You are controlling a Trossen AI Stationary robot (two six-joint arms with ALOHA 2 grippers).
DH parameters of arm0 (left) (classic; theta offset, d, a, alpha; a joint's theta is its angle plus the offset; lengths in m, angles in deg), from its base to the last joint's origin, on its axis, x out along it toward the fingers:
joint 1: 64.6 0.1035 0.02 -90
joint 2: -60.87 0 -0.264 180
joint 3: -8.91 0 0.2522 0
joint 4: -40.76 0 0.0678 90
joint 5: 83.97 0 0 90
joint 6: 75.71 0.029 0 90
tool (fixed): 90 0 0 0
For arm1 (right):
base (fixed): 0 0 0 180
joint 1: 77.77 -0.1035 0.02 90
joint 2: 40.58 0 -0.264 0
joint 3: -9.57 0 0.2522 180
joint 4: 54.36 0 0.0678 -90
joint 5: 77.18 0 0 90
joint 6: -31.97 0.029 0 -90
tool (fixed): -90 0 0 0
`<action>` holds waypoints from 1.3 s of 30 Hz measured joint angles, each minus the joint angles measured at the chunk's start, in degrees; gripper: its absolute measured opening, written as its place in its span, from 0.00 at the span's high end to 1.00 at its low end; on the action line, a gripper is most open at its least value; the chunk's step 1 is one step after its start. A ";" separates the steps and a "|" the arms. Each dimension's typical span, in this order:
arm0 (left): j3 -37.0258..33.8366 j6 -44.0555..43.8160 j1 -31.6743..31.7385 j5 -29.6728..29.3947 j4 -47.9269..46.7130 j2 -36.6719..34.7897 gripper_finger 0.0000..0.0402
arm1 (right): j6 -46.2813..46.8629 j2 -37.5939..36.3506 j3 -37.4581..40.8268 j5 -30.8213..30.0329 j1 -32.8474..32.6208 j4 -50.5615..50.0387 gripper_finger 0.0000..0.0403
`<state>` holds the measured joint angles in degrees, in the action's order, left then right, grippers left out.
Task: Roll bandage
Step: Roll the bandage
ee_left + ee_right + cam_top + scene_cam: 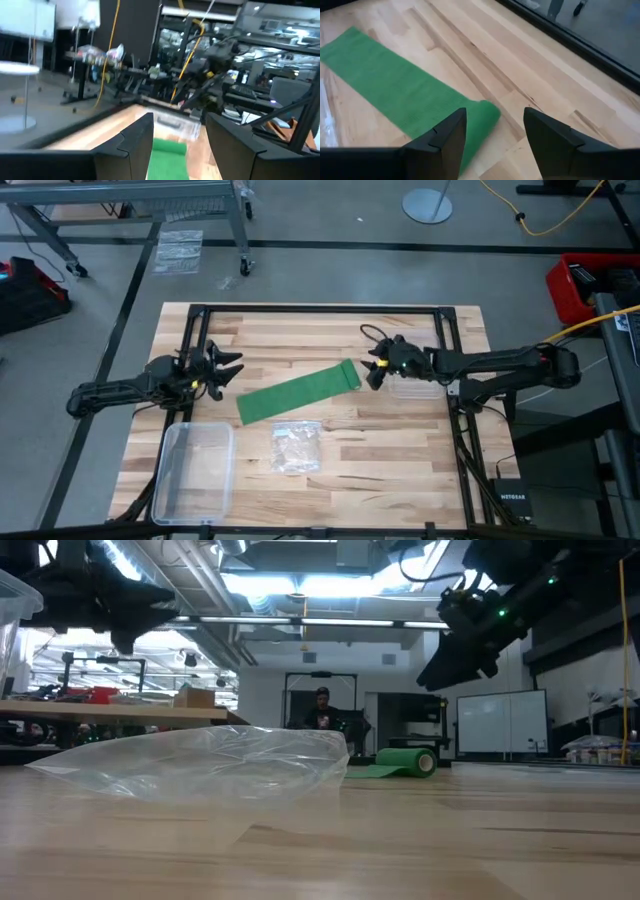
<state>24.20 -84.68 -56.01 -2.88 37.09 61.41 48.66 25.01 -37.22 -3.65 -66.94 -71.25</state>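
The bright green bandage (296, 393) lies flat on the wooden table, slanting from near left to far right. Its right end is rolled into a small roll (350, 373), which also shows in the low view (410, 761) and the right wrist view (482, 116). My right gripper (375, 373) is open just right of the roll and above the table; it touches nothing. My left gripper (225, 373) is open, left of the strip's flat end and above the table. The strip also shows in the left wrist view (167, 159).
A crinkly clear plastic bag (296, 446) lies near the middle, close to the front edge. A clear plastic box (194, 470) stands at the near left. Another clear item (415, 389) lies under my right arm. A person stands in the room beyond the table (321, 708).
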 joint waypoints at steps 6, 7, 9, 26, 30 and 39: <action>2.59 1.18 -0.02 3.13 -0.50 2.75 0.61 | 0.00 0.00 0.00 4.58 5.24 0.07 0.50; 3.24 1.64 -0.02 3.23 -0.37 4.00 0.64 | 0.00 0.00 0.00 4.98 5.97 0.11 0.50; 4.60 2.33 -0.02 3.40 -0.32 7.05 0.70 | -0.02 0.00 0.00 5.74 7.32 0.07 0.50; 21.73 13.65 0.01 3.42 -4.66 37.79 0.99 | 3.48 0.88 -0.02 9.75 10.60 -0.48 0.67; 25.77 13.34 0.01 3.42 -9.21 44.67 0.99 | 4.47 2.23 -0.02 9.94 10.60 -1.41 0.75; 33.01 6.88 0.41 3.41 -15.92 55.58 1.00 | 4.51 8.71 -0.02 10.71 10.58 -0.91 0.97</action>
<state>57.20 -77.80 -55.59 0.52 21.18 116.99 53.17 33.71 -37.25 7.06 -56.36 -72.16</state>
